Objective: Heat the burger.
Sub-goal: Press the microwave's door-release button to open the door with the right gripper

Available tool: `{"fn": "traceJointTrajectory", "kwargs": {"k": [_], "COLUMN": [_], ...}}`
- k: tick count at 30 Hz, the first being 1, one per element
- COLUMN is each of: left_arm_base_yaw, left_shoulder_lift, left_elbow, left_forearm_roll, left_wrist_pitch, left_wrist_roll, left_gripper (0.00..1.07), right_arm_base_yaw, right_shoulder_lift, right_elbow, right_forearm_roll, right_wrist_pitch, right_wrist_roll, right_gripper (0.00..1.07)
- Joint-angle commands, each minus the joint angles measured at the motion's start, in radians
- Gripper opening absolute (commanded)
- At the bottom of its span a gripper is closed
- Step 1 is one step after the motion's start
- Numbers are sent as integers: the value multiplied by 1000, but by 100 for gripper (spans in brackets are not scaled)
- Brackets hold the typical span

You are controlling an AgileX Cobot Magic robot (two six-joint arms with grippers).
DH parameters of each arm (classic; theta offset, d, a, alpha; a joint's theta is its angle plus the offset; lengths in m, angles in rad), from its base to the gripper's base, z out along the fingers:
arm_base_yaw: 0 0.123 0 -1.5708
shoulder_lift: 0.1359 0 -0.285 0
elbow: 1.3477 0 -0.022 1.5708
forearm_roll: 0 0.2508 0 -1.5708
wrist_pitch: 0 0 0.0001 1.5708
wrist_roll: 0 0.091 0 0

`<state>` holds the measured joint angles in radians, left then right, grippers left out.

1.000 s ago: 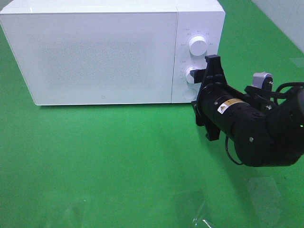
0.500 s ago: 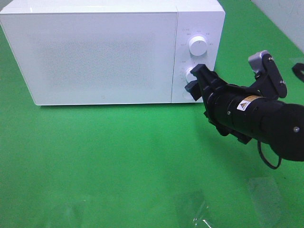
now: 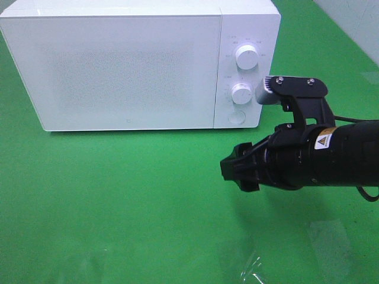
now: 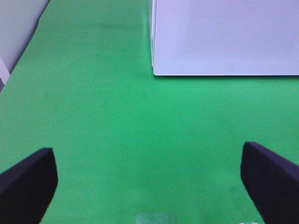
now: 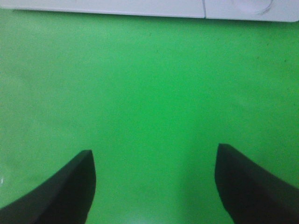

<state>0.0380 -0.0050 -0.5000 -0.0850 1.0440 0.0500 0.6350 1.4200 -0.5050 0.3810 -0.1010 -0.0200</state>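
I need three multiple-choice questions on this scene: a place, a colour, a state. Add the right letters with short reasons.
1. Where is the right hand? A. on a knob B. over the green table, in front of the microwave C. inside the microwave
2. The microwave's colour? A. black B. white C. red
3. The microwave door is: A. shut B. wide open C. removed
Answers: 1 B, green shows beneath it; 2 B, white casing; 3 A, door flush with front.
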Motion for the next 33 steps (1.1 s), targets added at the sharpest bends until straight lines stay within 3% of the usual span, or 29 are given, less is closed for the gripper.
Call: {"fn": "traceJointTrajectory", "kwargs": {"k": [1, 12, 15, 21, 31, 33], "left_arm_base_yaw": [1, 1, 1, 1, 1, 1], "left_shoulder_lift": [-22, -22, -22, -22, -22, -22], "left_elbow": [3, 3, 3, 3, 3, 3], "left_forearm_roll": [-4, -4, -4, -4, -4, -4], "left_wrist_pitch": [-3, -3, -3, -3, -3, -3], "left_wrist_roll": [-2, -2, -2, -2, -2, -2], "left_gripper": [101, 101, 101, 101, 101, 101], "right_arm_base_yaw": [-6, -6, -6, -6, -6, -48], "right_shoulder_lift": [-45, -219, -264, -382, -623, -699], "right_elbow": [-2, -8, -50, -138, -138, -136], "right_forearm_roll": [-47, -115, -139, -303, -468, -480], "right_wrist_pitch": [115, 369, 468, 675, 847, 917], "right_wrist_roll": [-41, -40, -37, 44, 180, 201], "right_gripper": [69, 69, 69, 69, 69, 69]}}
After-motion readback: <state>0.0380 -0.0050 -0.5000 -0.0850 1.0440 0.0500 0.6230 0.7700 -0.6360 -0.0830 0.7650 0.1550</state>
